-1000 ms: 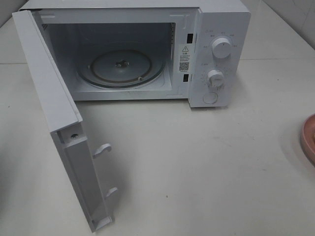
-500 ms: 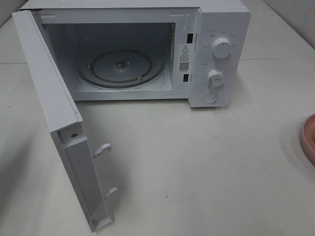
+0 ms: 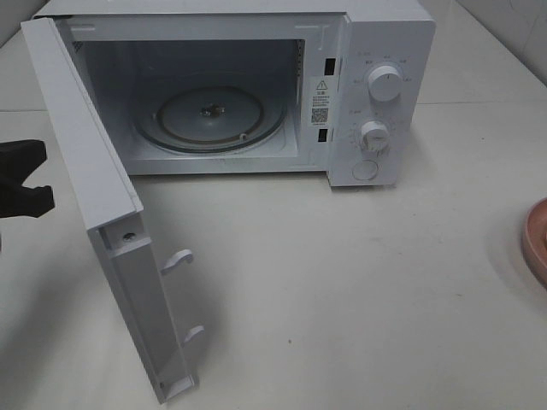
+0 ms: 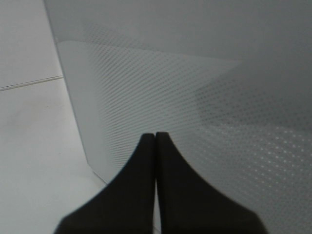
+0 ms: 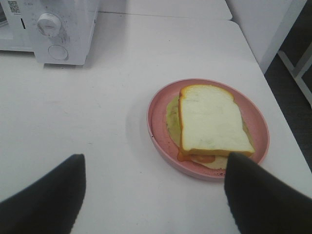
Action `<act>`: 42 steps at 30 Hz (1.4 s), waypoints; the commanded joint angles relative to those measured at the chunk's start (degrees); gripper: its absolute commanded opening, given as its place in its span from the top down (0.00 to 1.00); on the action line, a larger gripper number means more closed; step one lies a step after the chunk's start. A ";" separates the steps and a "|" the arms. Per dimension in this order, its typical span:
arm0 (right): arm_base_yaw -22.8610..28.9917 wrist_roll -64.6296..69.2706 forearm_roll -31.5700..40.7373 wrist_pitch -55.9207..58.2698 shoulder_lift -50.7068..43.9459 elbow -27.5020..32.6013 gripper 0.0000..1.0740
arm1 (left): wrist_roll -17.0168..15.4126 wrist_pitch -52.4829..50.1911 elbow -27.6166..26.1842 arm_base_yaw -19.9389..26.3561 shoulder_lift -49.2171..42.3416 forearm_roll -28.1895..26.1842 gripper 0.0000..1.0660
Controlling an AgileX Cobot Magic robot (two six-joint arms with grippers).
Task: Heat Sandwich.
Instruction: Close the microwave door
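Note:
The sandwich (image 5: 209,119), white bread with a tan crust over a pale green layer, lies on a round pink plate (image 5: 158,131) in the right wrist view. My right gripper (image 5: 156,157) hovers open just short of the plate, one dark finger on each side of the picture, nothing between them. The exterior view shows only the plate's rim (image 3: 538,243) at the right edge. My left gripper (image 4: 155,136) is shut and empty, its tips close to the outer face of the microwave door (image 4: 195,87). It shows as a black shape (image 3: 21,179) left of the door (image 3: 94,171).
The white microwave (image 3: 376,51) stands at the back with its door swung wide to the left. Its cavity holds only a glass turntable (image 3: 209,115). Two knobs and a button sit on its right panel (image 3: 376,132). The table's right edge (image 5: 273,92) runs close beside the plate.
My left gripper has come into the exterior view at the left edge, beside the open door. The microwave and the plate have not moved.

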 commanded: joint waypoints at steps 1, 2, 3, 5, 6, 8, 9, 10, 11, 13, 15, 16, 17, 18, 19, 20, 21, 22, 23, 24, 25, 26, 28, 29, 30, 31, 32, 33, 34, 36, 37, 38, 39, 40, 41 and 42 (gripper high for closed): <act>-0.23 0.46 -0.46 -0.34 -1.66 -0.17 0.30 | 0.23 -3.04 -0.46 -1.78 1.32 -2.81 1.00; -0.23 0.46 -0.46 -0.34 -1.66 -0.17 0.30 | 0.23 -3.61 -0.46 -2.46 1.95 -3.44 1.00; -0.23 0.46 -0.46 -0.34 -1.66 -0.17 0.30 | 0.23 -4.70 -0.46 -3.61 2.98 -4.53 1.00; -0.23 0.46 -0.46 -0.34 -1.66 -0.17 0.30 | 0.23 -4.93 -0.52 -4.35 3.38 -5.39 1.00; -0.23 0.46 -0.46 -0.34 -1.66 -0.17 0.30 | 0.23 -4.93 -0.74 -5.10 3.84 -6.07 1.00; -0.23 0.46 -0.46 -0.34 -1.66 -0.17 0.30 | 0.46 -5.21 -1.43 -6.93 4.76 -8.48 1.00; -0.23 0.46 -0.46 -0.34 -1.66 -0.17 0.30 | 0.40 -5.33 -1.72 -7.56 5.16 -9.17 1.00; -0.23 0.46 -0.46 -0.34 -1.66 -0.17 0.30 | 0.40 -5.33 -1.72 -7.56 5.16 -9.17 1.00; -0.23 0.46 -0.46 -0.34 -1.66 -0.17 0.30 | 0.40 -5.50 -2.01 -8.08 5.39 -9.80 1.00; -0.23 0.46 -0.46 -0.34 -1.66 -0.17 0.30 | 0.40 -5.61 -2.98 -9.85 6.19 -11.29 1.00; -0.23 0.46 -0.46 -0.34 -1.66 -0.17 0.30 | 0.40 -5.67 -3.38 -10.49 6.59 -11.40 1.00; -0.23 0.46 -0.46 -0.34 -1.66 -0.17 0.30 | 0.40 -5.56 -3.84 -10.94 6.88 -11.40 1.00; -0.23 0.46 -0.46 -0.34 -1.66 -0.17 0.30 | 0.40 -5.39 -4.98 -12.03 7.51 -11.57 1.00; -0.23 0.46 -0.46 -0.34 -1.66 -0.17 0.30 | 0.40 -5.33 -5.67 -12.72 8.02 -11.92 1.00; -0.23 0.46 -0.46 -0.34 -1.66 -0.17 0.30 | 0.40 -5.27 -6.36 -13.29 8.37 -12.20 1.00; -0.23 0.46 -0.46 -0.34 -1.66 -0.17 0.30 | 0.40 -5.27 -6.36 -13.29 8.37 -12.20 1.00; -0.23 0.46 -0.46 -0.34 -1.66 -0.17 0.30 | 0.52 -4.93 -7.68 -14.61 9.28 -13.06 1.00; -0.23 0.46 -0.46 -0.34 -1.66 -0.17 0.30 | 0.69 -4.35 -8.48 -15.13 9.74 -13.46 1.00; -0.23 0.46 -0.46 -0.34 -1.66 -0.17 0.30 | 1.26 -3.72 -9.34 -15.81 10.14 -13.92 1.00; -0.23 0.46 -0.46 -0.34 -1.66 -0.17 0.30 | 1.78 -2.86 -10.14 -16.44 10.60 -14.21 1.00; -0.23 0.46 -0.46 -0.34 -1.66 -0.17 0.30 | 1.78 -2.86 -10.14 -16.44 10.60 -14.21 1.00; -0.23 0.46 -0.46 -0.34 -1.66 -0.17 0.30 | 2.75 -2.29 -11.29 -17.70 11.23 -14.90 1.00; -0.23 0.46 -0.46 -0.34 -1.66 -0.17 0.30 | 3.44 -1.83 -12.32 -19.19 11.57 -16.27 1.00; -0.23 0.46 -0.46 -0.34 -1.66 -0.17 0.30 | 3.44 -1.83 -12.32 -19.19 11.57 -16.27 1.00; -0.23 0.46 -0.46 -0.34 -1.66 -0.17 0.30 | 4.18 -0.57 -13.92 -20.40 11.97 -18.16 1.00; -0.23 0.46 -0.46 -0.34 -1.66 -0.17 0.30 | 4.81 0.40 -14.78 -21.03 12.26 -19.19 1.00; -0.23 0.46 -0.46 -0.34 -1.66 -0.17 0.30 | 5.67 0.92 -15.58 -21.49 12.55 -20.40 1.00; -0.23 0.46 -0.46 -0.34 -1.66 -0.17 0.30 | 5.67 0.92 -15.58 -21.49 12.55 -20.40 1.00; -0.23 0.46 -0.46 -0.34 -1.66 -0.17 0.30 | 7.28 1.95 -17.30 -22.46 13.24 -21.89 1.00; -0.23 0.46 -0.46 -0.34 -1.66 -0.17 0.30 | 8.31 2.98 -19.25 -23.38 14.09 -23.03 1.00; -0.23 0.46 -0.46 -0.34 -1.66 -0.17 0.30 | 8.65 3.78 -20.05 -23.61 14.44 -23.43 1.00; -0.23 0.46 -0.46 -0.34 -1.66 -0.17 0.30 | 8.65 3.78 -20.05 -23.61 14.44 -23.43 1.00; -0.23 0.46 -0.46 -0.34 -1.66 -0.17 0.30 | 9.05 4.98 -22.12 -24.24 15.53 -23.78 1.00; -0.23 0.46 -0.46 -0.34 -1.66 -0.17 0.30 | 9.05 5.27 -23.09 -24.41 16.10 -23.84 1.00; -0.23 0.46 -0.46 -0.34 -1.66 -0.17 0.30 | 9.05 6.02 -24.01 -24.58 16.50 -23.84 1.00; -0.23 0.46 -0.46 -0.34 -1.66 -0.17 0.30 | 9.05 6.65 -24.87 -24.92 16.84 -24.12 1.00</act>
